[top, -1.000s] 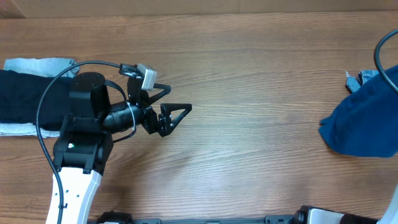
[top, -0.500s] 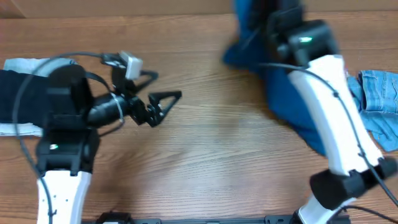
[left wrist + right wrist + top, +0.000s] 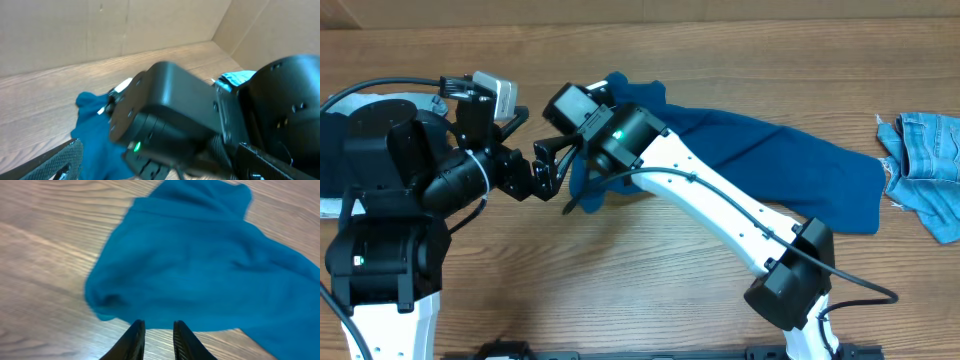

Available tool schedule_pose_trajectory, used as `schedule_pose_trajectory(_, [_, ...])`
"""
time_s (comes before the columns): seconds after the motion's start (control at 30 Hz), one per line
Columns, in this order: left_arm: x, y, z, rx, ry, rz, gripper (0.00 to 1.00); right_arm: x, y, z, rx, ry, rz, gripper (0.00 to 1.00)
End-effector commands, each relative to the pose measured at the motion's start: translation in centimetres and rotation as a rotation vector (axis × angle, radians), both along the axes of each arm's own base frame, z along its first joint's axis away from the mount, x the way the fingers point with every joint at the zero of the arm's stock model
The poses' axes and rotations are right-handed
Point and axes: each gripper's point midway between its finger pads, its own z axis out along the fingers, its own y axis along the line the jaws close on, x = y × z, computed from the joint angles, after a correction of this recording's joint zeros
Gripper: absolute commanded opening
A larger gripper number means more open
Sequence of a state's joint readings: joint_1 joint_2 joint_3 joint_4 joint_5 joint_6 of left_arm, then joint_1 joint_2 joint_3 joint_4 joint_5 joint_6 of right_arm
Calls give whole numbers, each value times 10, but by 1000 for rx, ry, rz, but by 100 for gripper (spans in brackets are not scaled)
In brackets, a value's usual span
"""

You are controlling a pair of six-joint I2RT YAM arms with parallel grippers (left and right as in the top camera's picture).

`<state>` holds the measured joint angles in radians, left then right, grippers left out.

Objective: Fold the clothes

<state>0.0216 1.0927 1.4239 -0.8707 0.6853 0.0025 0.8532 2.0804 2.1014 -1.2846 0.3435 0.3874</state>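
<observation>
The royal-blue polo shirt (image 3: 770, 160) lies crumpled in a long band across the table, from back centre to the right. Its bunched left end (image 3: 180, 265) fills the right wrist view. My right arm reaches across it. My right gripper (image 3: 576, 196) hangs over bare wood just in front of the shirt's left edge; its fingers (image 3: 134, 339) stand narrowly apart and hold nothing. My left gripper (image 3: 542, 150) is wide open and empty, right beside the right wrist. In the left wrist view that black wrist (image 3: 170, 110) blocks most of the shirt (image 3: 92, 135).
Light blue frayed denim (image 3: 928, 165) lies at the right edge, and it also shows in the left wrist view (image 3: 237, 77). A black folded garment (image 3: 332, 150) on white cloth lies at the far left. The two arms are close together at left centre.
My right arm has swung in from the right, dragging the blue shirt to the table's middle. The shirt now lies spread out. My left arm has shifted slightly left.
</observation>
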Motion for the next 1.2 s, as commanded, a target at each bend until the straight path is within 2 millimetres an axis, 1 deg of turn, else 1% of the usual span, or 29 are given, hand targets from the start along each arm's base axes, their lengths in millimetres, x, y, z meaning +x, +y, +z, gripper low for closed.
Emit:
schedule_pose_trajectory(0.0, [16, 14, -35, 69, 122, 68, 100, 42, -55, 18, 50, -32, -203, 32])
schedule_pose_trajectory(0.03, [21, 14, -43, 67, 155, 64, 100, 52, -69, 16, 83, -5, -238, 38])
schedule_pose_trajectory(0.07, [29, 14, -54, 60, 197, 65, 100, 64, -88, 14, 124, 28, -283, 43])
schedule_pose_trajectory(0.1, [36, 13, -63, 56, 231, 61, 100, 74, -107, 12, 161, 57, -327, 47])
schedule_pose_trajectory(0.13, [42, 13, -70, 52, 248, 60, 100, 78, -116, 11, 202, 93, -335, 47])
schedule_pose_trajectory(0.17, [57, 13, -83, 32, 295, 71, 100, 89, -147, 9, 264, 139, -400, 48])
schedule_pose_trajectory(0.2, [65, 9, -93, -5, 340, 61, 100, 93, -168, 9, 323, 184, -443, 47])
schedule_pose_trajectory(0.27, [73, -4, -102, -93, 403, 13, 100, 97, -216, 16, 416, 228, -541, 44])
schedule_pose_trajectory(0.3, [84, -10, -110, -142, 428, -20, 100, 98, -243, 27, 467, 224, -553, 44])
schedule_pose_trajectory(0.33, [94, -9, -117, -138, 423, -15, 100, 98, -260, 36, 497, 208, -568, 45])
schedule_pose_trajectory(0.4, [117, -9, -138, -123, 429, 2, 94, 91, -297, 64, 540, 143, -600, 49])
schedule_pose_trajectory(0.47, [132, -11, -164, -89, 464, 38, 96, 82, -322, 88, 558, 74, -639, 52])
schedule_pose_trajectory(0.5, [139, -17, -184, -51, 488, 49, 96, 76, -333, 103, 567, 30, -655, 55])
schedule_pose_trajectory(0.53, [149, -27, -213, 8, 515, 61, 96, 69, -340, 118, 574, -11, -662, 59])
schedule_pose_trajectory(0.57, [156, -32, -234, 59, 525, 78, 95, 65, -341, 126, 577, -32, -659, 61])
schedule_pose_trajectory(0.6, [162, -38, -252, 97, 530, 87, 95, 63, -340, 130, 579, -42, -656, 62])
schedule_pose_trajectory(0.63, [174, -50, -281, 161, 513, 85, 92, 61, -339, 131, 579, -40, -654, 63])
schedule_pose_trajectory(0.7, [184, -58, -305, 226, 488, 95, 89, 59, -339, 129, 576, -25, -659, 63])
schedule_pose_trajectory(0.77, [193, -61, -323, 271, 463, 122, 86, 57, -338, 127, 574, -16, -661, 63])
schedule_pose_trajectory(0.8, [201, -60, -328, 292, 438, 145, 83, 55, -338, 126, 572, -7, -664, 63])
schedule_pose_trajectory(0.83, [208, -61, -331, 310, 403, 151, 83, 54, -338, 125, 569, -1, -663, 63])
schedule_pose_trajectory(0.9, [218, -69, -331, 314, 341, 131, 80, 52, -340, 123, 551, 4, -663, 63])
schedule_pose_trajectory(0.93, [221, -70, -331, 311, 328, 132, 77, 50, -342, 122, 538, 10, -672, 63])
schedule_pose_trajectory(0.97, [223, -71, -330, 307, 319, 133, 71, 49, -343, 121, 530, 12, -677, 63])
schedule_pose_trajectory(1.0, [223, -71, -330, 307, 320, 133, 62, 48, -343, 120, 522, 12, -672, 63])
schedule_pose_trajectory(1.03, [221, -71, -332, 310, 328, 130, 59, 48, -343, 120, 521, 11, -670, 63])
schedule_pose_trajectory(1.07, [218, -70, -334, 318, 338, 125, 60, 49, -343, 121, 522, 10, -670, 63])
schedule_pose_trajectory(1.13, [214, -65, -339, 350, 355, 128, 84, 48, -343, 120, 521, 12, -670, 63])
schedule_pose_trajectory(1.17, [214, -63, -339, 360, 357, 139, 88, 47, -343, 120, 518, 15, -668, 63])
